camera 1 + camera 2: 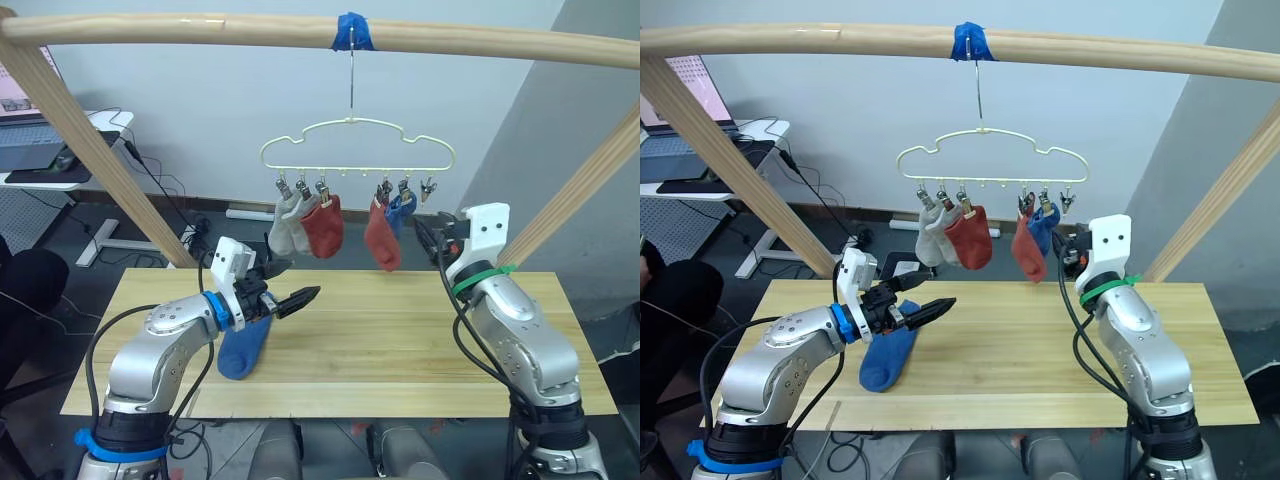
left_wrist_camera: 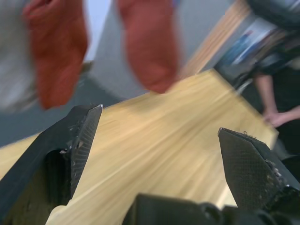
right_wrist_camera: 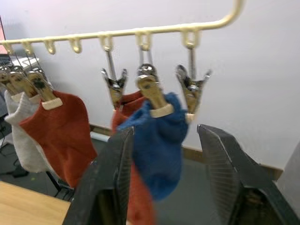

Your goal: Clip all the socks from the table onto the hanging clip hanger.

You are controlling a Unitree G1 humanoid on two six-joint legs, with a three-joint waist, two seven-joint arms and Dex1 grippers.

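Left gripper (image 1: 300, 297): hovering nearest the camera above the wide light-plank wooden table (image 1: 400, 340), its two black fingers spread wide and holding nothing, as the left wrist view shows.
Last sock: one blue ankle sock (image 1: 243, 350) is lying flat on the table, directly under the left gripper's wrist and untouched.
Clip hanger: the pale-yellow wavy wire clip hanger (image 1: 355, 128) is hanging by its hook from a wooden pole (image 1: 200, 30), above the table's far edge.
Already clipped: two light grey socks (image 1: 287, 228), two rust red socks (image 1: 325, 228) and one blue sock (image 3: 157, 136) are dangling from the hanger's metal clips.
Right gripper (image 3: 164, 154): moving just beside the hanger's right end, fingers parted and empty, framing the clipped blue sock.
Free clip (image 3: 192, 89): the outermost clip on the hanger's right end is carrying nothing.
Risk: the hanger is hanging free, so a nudge may set it swinging; the right fingers could also snag the clipped blue sock and tug it loose.
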